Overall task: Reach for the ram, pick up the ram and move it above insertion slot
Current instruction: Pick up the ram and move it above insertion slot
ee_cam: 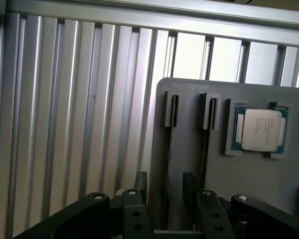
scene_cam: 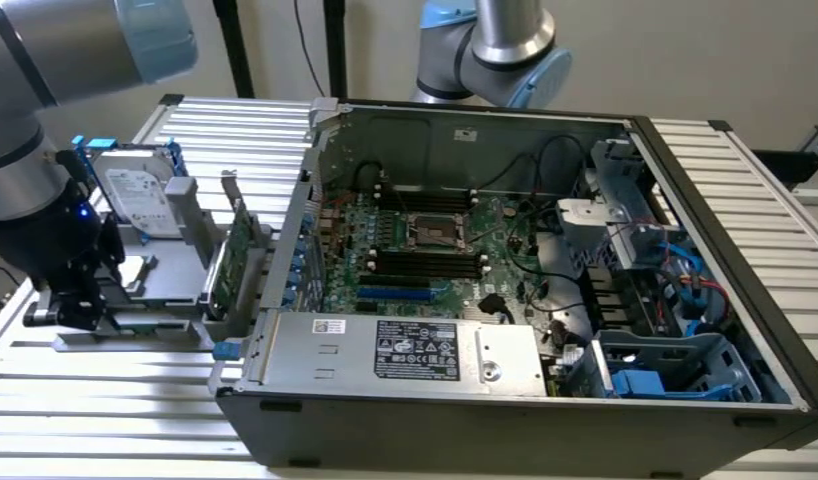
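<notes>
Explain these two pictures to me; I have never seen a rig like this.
The grey machine with pale blue caps is a robot arm. One picture views the scene from outside; the other comes from a camera on the arm's wrist, looking past its black fingers. On the ribbed metal table stand an open dark computer case with a green motherboard and a grey parts holder. The holder carries a silver hard drive in a blue frame, a green expansion card and a square silver processor chip. The fingers are open over the holder's edge and hold nothing.
</notes>
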